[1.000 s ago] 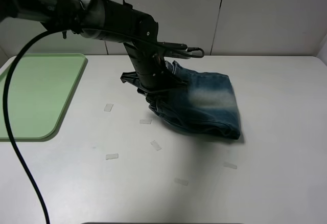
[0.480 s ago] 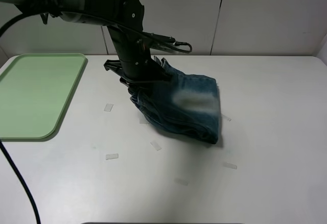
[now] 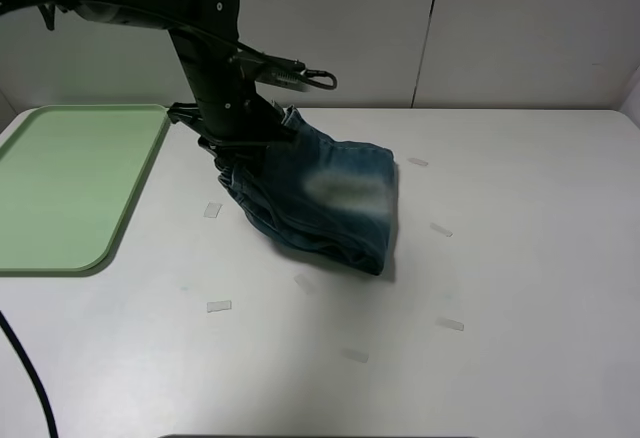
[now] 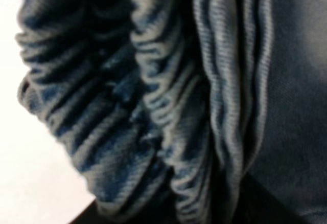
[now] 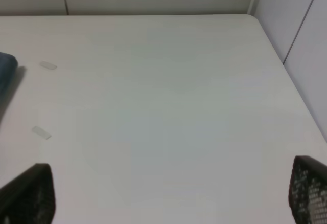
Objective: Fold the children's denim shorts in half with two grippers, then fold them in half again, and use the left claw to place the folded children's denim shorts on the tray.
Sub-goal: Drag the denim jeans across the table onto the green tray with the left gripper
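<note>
Seen from the high camera, the pale green tray (image 3: 70, 183) lay at the nine o'clock edge of the white table (image 3: 520, 288), flat, with nothing on it. Just beside its inner rim, toward the eleven o'clock part of the table, the left gripper (image 3: 232, 146) came down from a black arm and was clamped on the gathered waistband end of the children's denim shorts (image 3: 320, 203). That end was lifted off the table, so the folded bundle hung tilted from the claw, while its far lower edge, toward the table's centre, touched the surface. A pale bleached patch (image 3: 345, 190) faced up on the bundle. The shorts were near the tray but apart from it, wholly on the table.

Small clear tape pieces (image 3: 218, 306) were scattered on the table around the bundle, from about seven o'clock round to three o'clock.

The left wrist view was filled by ruched elastic denim folds (image 4: 153, 106) pressed close to the lens.

The right gripper (image 5: 163, 196) was outside the high view; its own camera showed the two black fingertips (image 5: 28, 196) standing wide apart over bare table, holding nothing, with a blue corner of the shorts (image 5: 6, 70) at the frame's edge.
</note>
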{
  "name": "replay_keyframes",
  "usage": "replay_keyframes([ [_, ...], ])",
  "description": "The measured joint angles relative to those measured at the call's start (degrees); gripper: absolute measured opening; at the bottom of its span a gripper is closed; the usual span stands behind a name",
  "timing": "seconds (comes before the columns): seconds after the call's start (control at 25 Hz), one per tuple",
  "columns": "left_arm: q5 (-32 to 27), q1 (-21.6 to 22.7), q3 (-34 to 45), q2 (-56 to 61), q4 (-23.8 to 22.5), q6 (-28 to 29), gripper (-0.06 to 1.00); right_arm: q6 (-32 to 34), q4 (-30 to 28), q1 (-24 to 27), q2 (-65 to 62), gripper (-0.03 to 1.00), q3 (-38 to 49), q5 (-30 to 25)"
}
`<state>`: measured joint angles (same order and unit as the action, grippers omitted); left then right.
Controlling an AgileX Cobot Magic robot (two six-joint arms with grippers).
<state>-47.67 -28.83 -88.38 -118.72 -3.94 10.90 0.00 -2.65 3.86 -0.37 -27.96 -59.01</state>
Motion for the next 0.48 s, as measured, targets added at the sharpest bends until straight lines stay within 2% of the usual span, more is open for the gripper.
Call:
replay_keyframes([
  [0.48,-2.27,7.74,0.06,1.41,2.04,-6.74,0.33,0.00,0.00,0.00,0.00,0.69,0.00,0.00],
])
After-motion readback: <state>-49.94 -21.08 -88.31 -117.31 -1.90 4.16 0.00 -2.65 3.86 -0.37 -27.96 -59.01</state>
